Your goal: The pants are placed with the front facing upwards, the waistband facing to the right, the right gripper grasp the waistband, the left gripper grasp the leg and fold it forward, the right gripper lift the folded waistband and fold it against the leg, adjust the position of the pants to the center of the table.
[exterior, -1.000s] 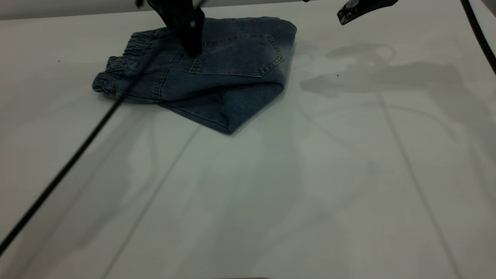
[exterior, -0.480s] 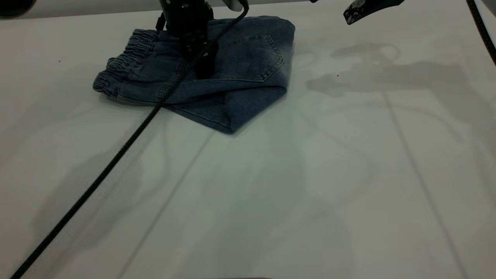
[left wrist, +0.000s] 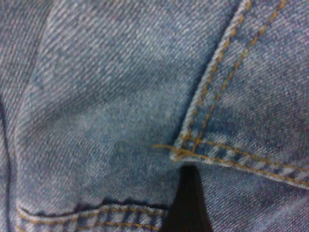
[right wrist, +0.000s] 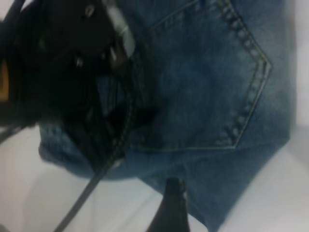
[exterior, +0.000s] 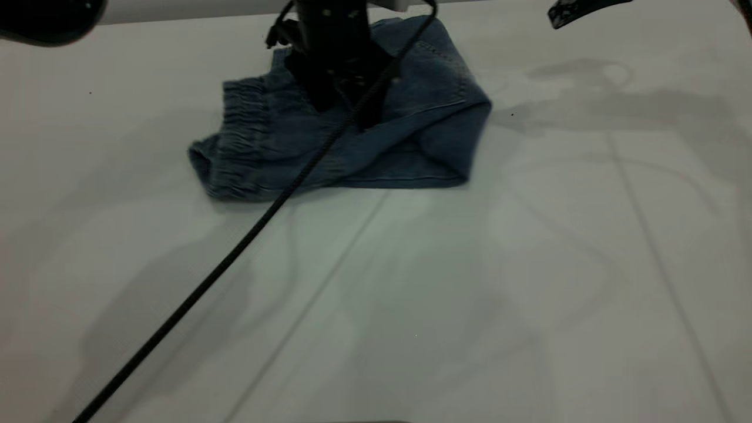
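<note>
Fingers of the left gripper [exterior: 343,97]: pressed down onto the folded pants; whether they are parted or pinching cloth cannot be told, since the black body and its cable hide the tips. Fingers of the right gripper [exterior: 567,13]: only a dark tip shows at the far right edge of the exterior view, raised clear of the cloth; spread cannot be told.

Bench [exterior: 470,294]: large pale grey-white surface, faint seam lines running toward the camera, soft shadows of the arms across it.

Pants [exterior: 435,141]: blue denim, folded into a compact bundle, lying on the far part of the bench, somewhat left of middle in the exterior view. A back pocket with tan stitching faces up (right wrist view shows its pointed lower edge [right wrist: 241,96]). The folded edge is toward the right of the bundle.

Waistband [exterior: 241,138]: gathered elastic band, at the bundle's left end, resting on the bench.

Left gripper, black, stands on the upper middle of the pants, between waistband and pocket. Its wrist camera is filled by denim at close range, with a stitched pocket corner [left wrist: 186,150].

Braided cable [exterior: 235,252]: black, runs from the left gripper diagonally across the pants and bench to the near left corner.
</note>
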Controlling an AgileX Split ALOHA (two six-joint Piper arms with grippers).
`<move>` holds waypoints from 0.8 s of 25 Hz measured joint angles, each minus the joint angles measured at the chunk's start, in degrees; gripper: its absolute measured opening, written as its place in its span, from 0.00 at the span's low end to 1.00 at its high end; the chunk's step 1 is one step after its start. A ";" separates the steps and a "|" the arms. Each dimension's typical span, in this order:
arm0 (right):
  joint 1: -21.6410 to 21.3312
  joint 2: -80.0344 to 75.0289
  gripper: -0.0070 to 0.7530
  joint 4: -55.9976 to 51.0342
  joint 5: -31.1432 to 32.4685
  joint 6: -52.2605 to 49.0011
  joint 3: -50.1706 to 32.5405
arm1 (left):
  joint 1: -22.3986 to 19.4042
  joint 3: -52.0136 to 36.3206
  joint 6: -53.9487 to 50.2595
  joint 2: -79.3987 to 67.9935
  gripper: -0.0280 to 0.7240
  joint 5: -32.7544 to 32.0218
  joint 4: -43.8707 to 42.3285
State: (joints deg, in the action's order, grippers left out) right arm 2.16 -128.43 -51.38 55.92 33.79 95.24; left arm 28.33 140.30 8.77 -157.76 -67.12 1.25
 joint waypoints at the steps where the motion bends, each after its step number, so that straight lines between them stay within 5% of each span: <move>1: -0.32 0.00 0.79 0.00 0.00 0.00 0.00 | 0.28 0.00 -0.67 0.00 0.77 0.00 0.05; 10: -1.63 0.60 0.79 0.00 1.68 0.00 0.13 | 0.70 4.35 -1.15 0.23 0.77 0.00 -3.46; 20: -4.45 4.43 0.79 1.97 12.71 -7.33 7.50 | 0.75 6.58 -3.22 12.01 0.77 0.00 -5.69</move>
State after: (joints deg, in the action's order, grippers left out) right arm -2.29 -124.01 -49.42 68.63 26.46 102.74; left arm 29.08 146.87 5.55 -145.75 -67.12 -4.43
